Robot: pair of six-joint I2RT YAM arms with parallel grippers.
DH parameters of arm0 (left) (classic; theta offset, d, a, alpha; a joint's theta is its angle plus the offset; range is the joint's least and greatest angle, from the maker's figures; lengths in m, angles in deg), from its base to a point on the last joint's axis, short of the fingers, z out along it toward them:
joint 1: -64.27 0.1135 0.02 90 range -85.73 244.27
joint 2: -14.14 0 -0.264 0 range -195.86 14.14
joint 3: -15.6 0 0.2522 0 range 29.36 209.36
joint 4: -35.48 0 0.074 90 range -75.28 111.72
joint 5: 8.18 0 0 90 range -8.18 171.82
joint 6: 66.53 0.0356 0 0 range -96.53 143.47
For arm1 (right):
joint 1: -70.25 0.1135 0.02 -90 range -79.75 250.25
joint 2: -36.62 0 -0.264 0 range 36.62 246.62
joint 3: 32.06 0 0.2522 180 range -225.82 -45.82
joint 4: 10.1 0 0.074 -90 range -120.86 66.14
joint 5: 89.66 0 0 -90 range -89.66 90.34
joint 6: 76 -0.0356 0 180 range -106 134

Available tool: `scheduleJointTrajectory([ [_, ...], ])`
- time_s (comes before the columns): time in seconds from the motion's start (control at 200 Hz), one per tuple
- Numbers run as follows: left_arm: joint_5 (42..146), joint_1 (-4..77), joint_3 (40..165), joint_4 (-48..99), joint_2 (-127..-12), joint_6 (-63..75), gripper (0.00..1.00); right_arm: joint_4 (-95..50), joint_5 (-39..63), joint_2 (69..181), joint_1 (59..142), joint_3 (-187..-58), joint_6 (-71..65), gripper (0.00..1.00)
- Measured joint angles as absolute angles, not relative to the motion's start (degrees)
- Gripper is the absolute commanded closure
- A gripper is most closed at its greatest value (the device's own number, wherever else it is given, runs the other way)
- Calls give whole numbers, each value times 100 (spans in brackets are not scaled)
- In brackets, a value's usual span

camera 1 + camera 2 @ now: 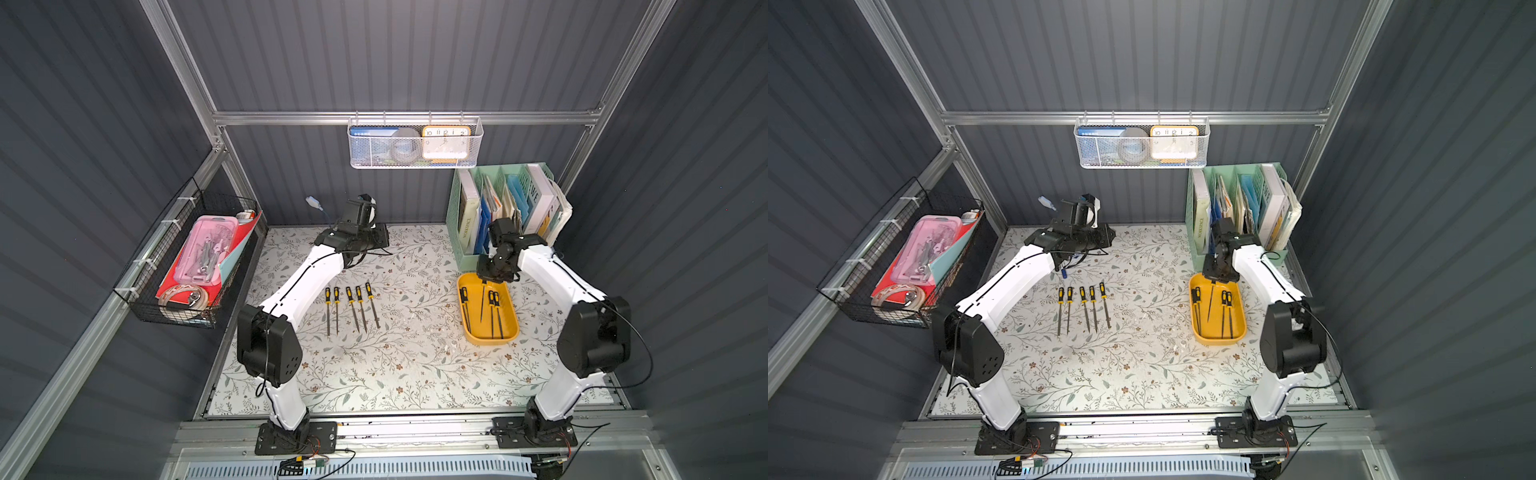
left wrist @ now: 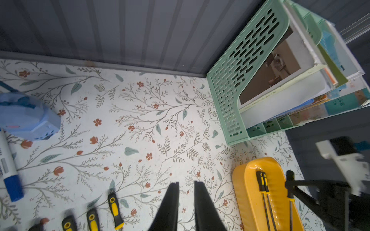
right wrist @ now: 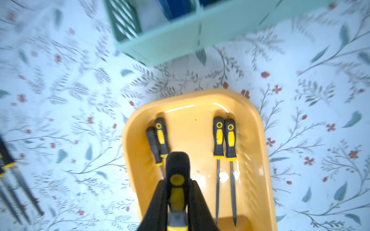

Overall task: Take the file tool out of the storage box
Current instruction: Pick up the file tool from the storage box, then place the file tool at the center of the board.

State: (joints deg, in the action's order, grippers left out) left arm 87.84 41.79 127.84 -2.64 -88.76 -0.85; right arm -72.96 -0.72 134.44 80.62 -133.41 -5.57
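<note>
Black fingers (image 3: pixel 156 204) of right gripper (image 3: pixel 177 183) clamp a yellow-black plastic-handled file tool (image 3: pixel 177 164); beneath them mustard-yellow plastic storage box (image 3: pixel 258 152), floral tabletop (image 3: pixel 60 100); wrist points down.

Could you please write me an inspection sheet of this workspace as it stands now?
Surface: floral table cover, no spills seen.
Job's things: yellow tray holds four files lying flat; a fifth file is gripped by its handle over the tray; five more files lie in a row on the table.
Clutter: blue-capped marker and a pale blue object near the back wall.
Grippers: right gripper shut on the fifth file; left gripper slightly open, empty.
Cables: black cable looped beside the right arm; loose wires at the bases.
Surroundings: green book organiser behind the tray; black wire basket with a pink case; white mesh basket with a clock.
</note>
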Motion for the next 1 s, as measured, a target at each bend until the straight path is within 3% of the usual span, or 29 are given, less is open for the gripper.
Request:
scheduleJointTrajectory([
  [0.16,8812,4276,12801,-43,-8812,-83,81,-7320,-15,12994,8626,-13835,-681,100],
  [0.375,8828,4632,12167,86,-8458,-105,81,-7091,142,13214,9600,-13938,-1114,100],
  [0.56,8808,4957,11562,143,-7920,-201,81,-6798,212,13977,10142,-14054,-1521,100],
  [1.001,8777,5034,11142,291,-7509,-435,81,-6693,356,16176,11030,-15730,-1853,100],
])
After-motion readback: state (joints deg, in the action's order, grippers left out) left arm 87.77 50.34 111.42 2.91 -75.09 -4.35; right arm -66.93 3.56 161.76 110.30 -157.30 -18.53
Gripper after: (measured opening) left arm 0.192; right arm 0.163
